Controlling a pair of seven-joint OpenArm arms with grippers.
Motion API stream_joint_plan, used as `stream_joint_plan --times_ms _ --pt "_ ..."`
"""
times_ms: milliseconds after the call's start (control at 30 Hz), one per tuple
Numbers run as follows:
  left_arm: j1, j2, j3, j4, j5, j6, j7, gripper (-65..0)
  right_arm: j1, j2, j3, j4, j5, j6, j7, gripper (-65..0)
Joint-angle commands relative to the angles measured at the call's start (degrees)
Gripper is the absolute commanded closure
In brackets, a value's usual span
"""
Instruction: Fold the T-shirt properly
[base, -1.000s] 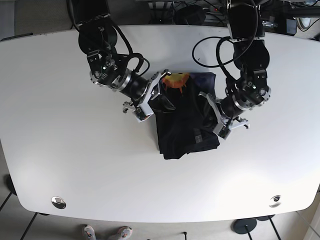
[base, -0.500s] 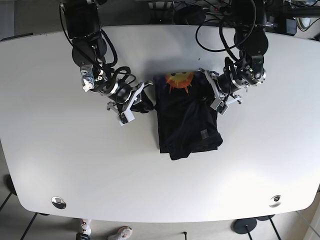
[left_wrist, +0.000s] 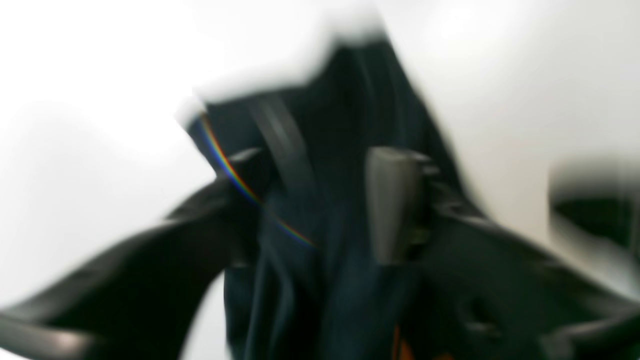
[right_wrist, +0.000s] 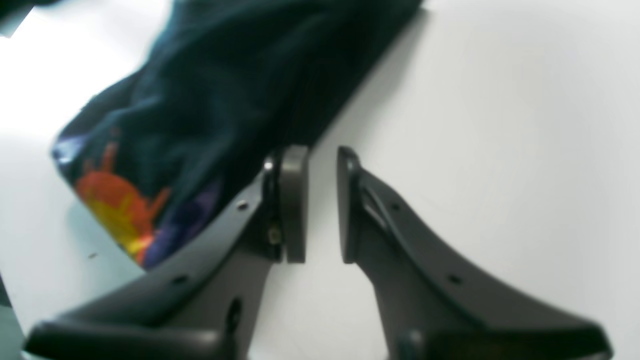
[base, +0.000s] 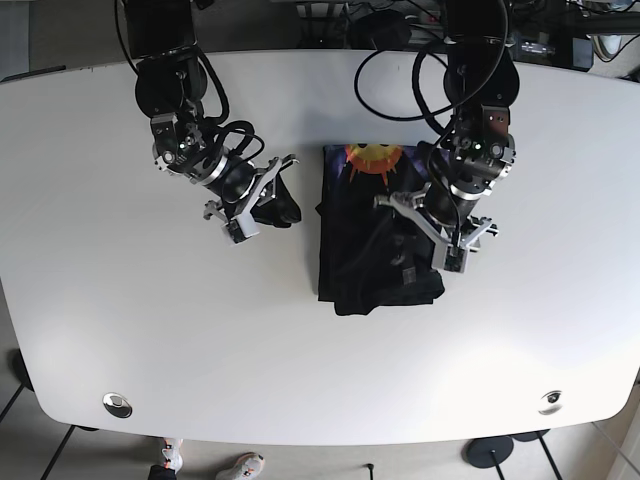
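Wide white bench (base: 120, 300) with rounded corners, two small round metal fittings (base: 117, 404) set near its front edge. Lying directly on it, right of centre: a folded dark T-shirt (base: 375, 240), orange sun print at the far end.

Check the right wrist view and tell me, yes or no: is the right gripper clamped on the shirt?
No. The right gripper has a bare gap between its jaws over the white table, with the T-shirt lying just beyond them.
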Motion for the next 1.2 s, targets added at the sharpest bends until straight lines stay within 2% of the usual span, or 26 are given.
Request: stream_joint_plan --times_ms 33,100,200,267,400,533,700,767,867,1000,1067,1100,1133,1200 --pt "-0.8 -0.7 5.2 -2.3 -0.4 6.3 -5.6 -43.5 1.0 0.1 1.1 1.1 1.0 0.34 1.5 -9.4" --pt "-2.0 -1.9 9.9 -6.3 -0.4 11.8 -10.0 -46.4 0.9 -0.2 4.6 1.1 1.0 0.43 1.5 -9.4" --pt "-4.9 -2.9 15.3 -15.2 -0.4 17.6 -14.5 -47.8 0.9 -0.2 7.9 0.9 1.0 0.6 0.8 -9.4" --pt "-6.3 -2.9 15.6 -21.8 -0.4 17.4 -16.9 -47.6 1.2 -0.1 11.3 0.9 1.0 0.78 -1.9 -9.4" --pt "-6.8 -4.7 15.2 -28.5 -0.4 11.9 -18.0 -47.2 1.3 -0.2 14.2 0.9 1.0 0.78 -2.6 -9.4" --pt "-6.8 -13.4 14.8 -32.8 -0.7 4.8 -17.9 -47.1 1.3 -0.2 14.2 1.1 1.0 0.78 -2.6 -9.4" --pt "-8.2 -21.4 5.1 -40.9 -0.5 -7.9 -17.9 -47.1 1.5 -0.3 14.0 1.1 1.0 0.78 -2.6 -9.4" --pt "-10.4 -26.8 2.1 -47.5 -0.5 -13.2 -17.9 -47.1 1.8 -0.3 14.0 1.1 1.0 0.78 -2.6 -9.4" --pt "-14.7 -33.8 3.0 -58.6 2.1 -17.8 -18.6 -47.1 1.8 -0.3 14.2 1.1 1.0 0.87 -2.6 -9.4" --pt "-19.0 -40.5 3.3 -72.3 6.2 -23.2 -25.2 -47.1 1.8 -0.3 14.3 1.2 1.0 1.04 -2.6 -9.4" --pt "-19.3 -43.3 3.4 -77.2 8.2 -25.4 -29.9 -47.1 1.8 -0.3 14.4 1.2 1.0 3.15 -2.6 -9.4" --pt "-19.1 -45.2 3.4 -78.7 10.8 -26.1 -32.6 -47.1 1.8 -0.3 14.4 1.2 1.0 3.95 -2.6 -9.4" --pt "-19.1 -46.4 3.3 -79.4 13.2 -26.5 -34.4 -47.1 1.8 -0.3 14.4 1.2 1.0 4.03 -2.6 -9.4" --pt "-18.6 -48.7 3.3 -80.5 14.5 -26.5 -35.8 -47.1 1.7 -0.3 14.4 1.2 1.0 4.03 -2.6 -9.4"
